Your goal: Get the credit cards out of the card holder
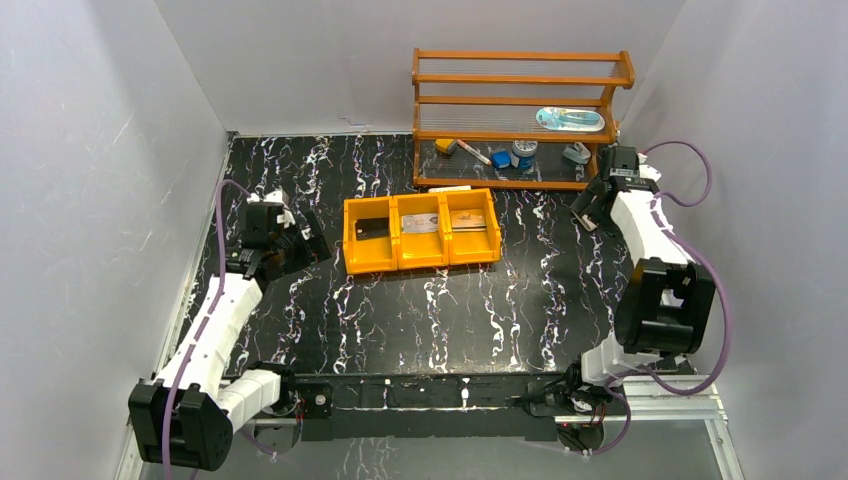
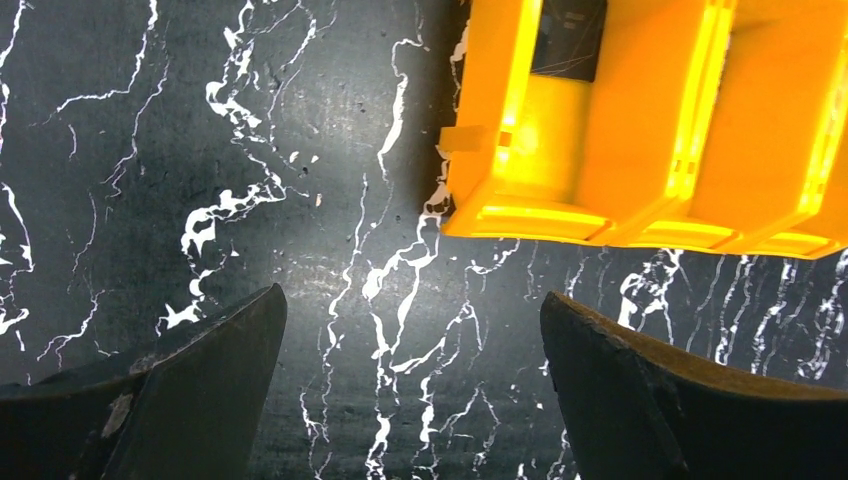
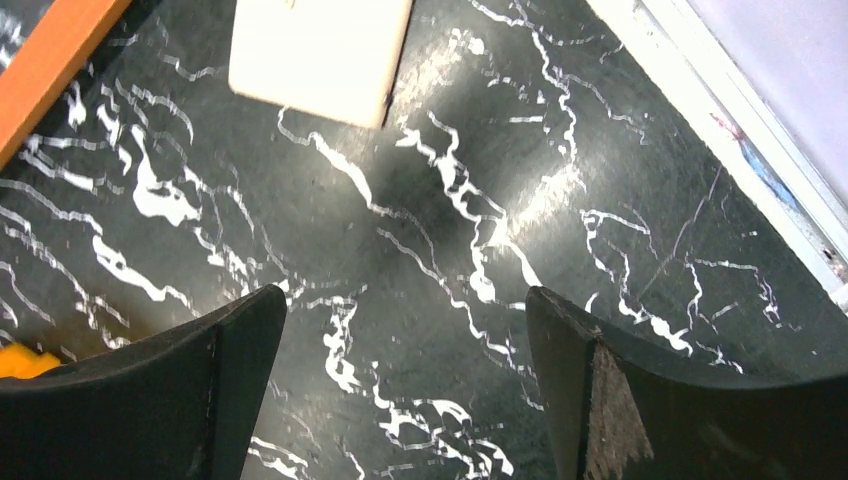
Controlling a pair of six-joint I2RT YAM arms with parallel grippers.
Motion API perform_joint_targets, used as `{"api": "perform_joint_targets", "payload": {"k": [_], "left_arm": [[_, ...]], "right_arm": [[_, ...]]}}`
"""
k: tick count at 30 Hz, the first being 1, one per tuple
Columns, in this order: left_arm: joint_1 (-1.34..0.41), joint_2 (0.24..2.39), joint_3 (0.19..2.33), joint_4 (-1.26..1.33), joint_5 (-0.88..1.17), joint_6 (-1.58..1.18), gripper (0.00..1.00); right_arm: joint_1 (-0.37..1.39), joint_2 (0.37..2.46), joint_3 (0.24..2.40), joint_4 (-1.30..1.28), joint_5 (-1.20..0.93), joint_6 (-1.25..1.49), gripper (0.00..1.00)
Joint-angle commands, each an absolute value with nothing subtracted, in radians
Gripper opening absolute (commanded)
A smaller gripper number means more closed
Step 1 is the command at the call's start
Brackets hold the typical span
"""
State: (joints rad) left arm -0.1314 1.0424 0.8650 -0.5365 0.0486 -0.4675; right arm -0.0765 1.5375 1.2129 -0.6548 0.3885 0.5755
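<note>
While both arms hang over the black marbled table (image 1: 450, 320), neither claw grasps anything. The left gripper (image 1: 290, 245), at the left of the top view, is released with its jaws spread wide. In its wrist view it (image 2: 412, 300) hovers over bare table, just short of the near left corner of the orange three-compartment tray (image 2: 500, 215). The right gripper (image 1: 595, 205), at the right of the top view near the end of the wooden shelf (image 1: 520, 100), is likewise spread wide. Its wrist view shows it (image 3: 407, 295) above bare table, with a cream-white block (image 3: 320, 50) at the upper left.

Flat pieces lie in the tray at frame centre:
- a dark piece (image 1: 372, 228) in the left compartment
- a silvery grey-blue piece (image 1: 420, 223) in the middle
- a tan-and-grey piece (image 1: 472, 220) in the right

At this size I cannot tell which one is the card holder, nor make out separate credit cards.
</note>
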Motion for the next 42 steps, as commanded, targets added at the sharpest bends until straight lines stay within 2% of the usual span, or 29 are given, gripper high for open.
{"api": "perform_joint_targets", "payload": {"k": [1, 6, 17, 28, 32, 42], "left_arm": [[-0.120, 0.987, 0.790, -0.446, 0.020, -0.443, 0.98], [-0.119, 0.964, 0.745, -0.412, 0.057, -0.427, 0.98], [-0.118, 0.921, 0.752, -0.454, -0.027, -0.416, 0.98], [-0.118, 0.913, 0.749, -0.457, -0.027, -0.411, 0.98], [-0.118, 0.910, 0.746, -0.459, -0.034, -0.413, 0.98], [-0.118, 0.910, 0.743, -0.461, -0.039, -0.413, 0.98]], "right_arm": [[-0.147, 1.598, 1.290, -0.564, 0.338, 0.602, 0.98], [-0.208, 1.683, 1.350, -0.491, 0.282, 0.613, 0.97], [-0.228, 1.899, 1.454, -0.375, 0.159, 0.663, 0.82], [-0.159, 2.078, 1.566, -0.511, 0.278, 0.601, 0.80], [-0.137, 2.076, 1.495, -0.499, 0.316, 0.603, 0.78], [-0.052, 1.976, 1.320, -0.507, 0.332, 0.590, 0.63]]}}
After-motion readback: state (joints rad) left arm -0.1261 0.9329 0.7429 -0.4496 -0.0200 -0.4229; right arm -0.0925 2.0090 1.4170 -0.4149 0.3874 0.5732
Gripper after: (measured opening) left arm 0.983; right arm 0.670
